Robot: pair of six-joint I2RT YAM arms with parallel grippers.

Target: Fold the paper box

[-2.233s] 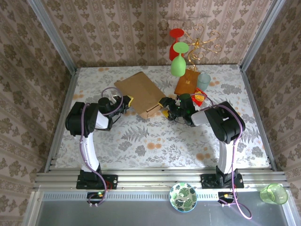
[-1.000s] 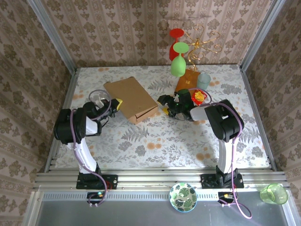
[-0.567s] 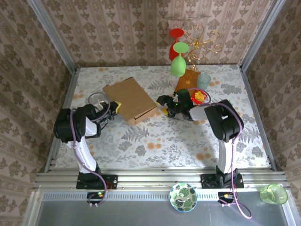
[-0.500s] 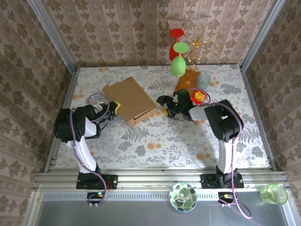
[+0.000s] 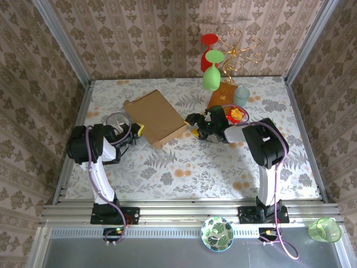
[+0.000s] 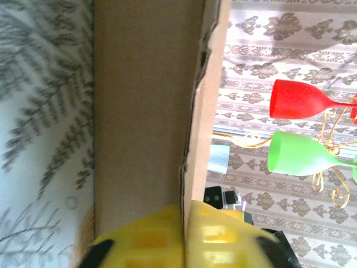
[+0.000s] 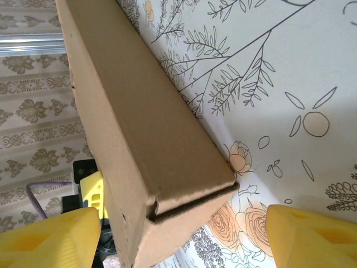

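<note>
Left arm shifted left with paper box [image 5: 156,114] since two seconds ago. Box: plain brown corrugated cardboard, folded shallow, end seam slightly agape, lying near-left of green goblet [image 5: 211,77]. Left gripper [image 5: 136,130], farther left of goblet, clamps box edge. Right gripper [image 5: 194,124], nearward of goblet, gapes wide, holding nothing.

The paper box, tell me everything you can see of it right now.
The paper box is plain brown corrugated cardboard, folded into a shallow box shape and lying flat, skewed, on the flowered table left of centre. A seam gapes slightly at its narrow end. The left gripper is shut on its near left edge; the open right gripper faces its right corner, contact unclear.
</note>
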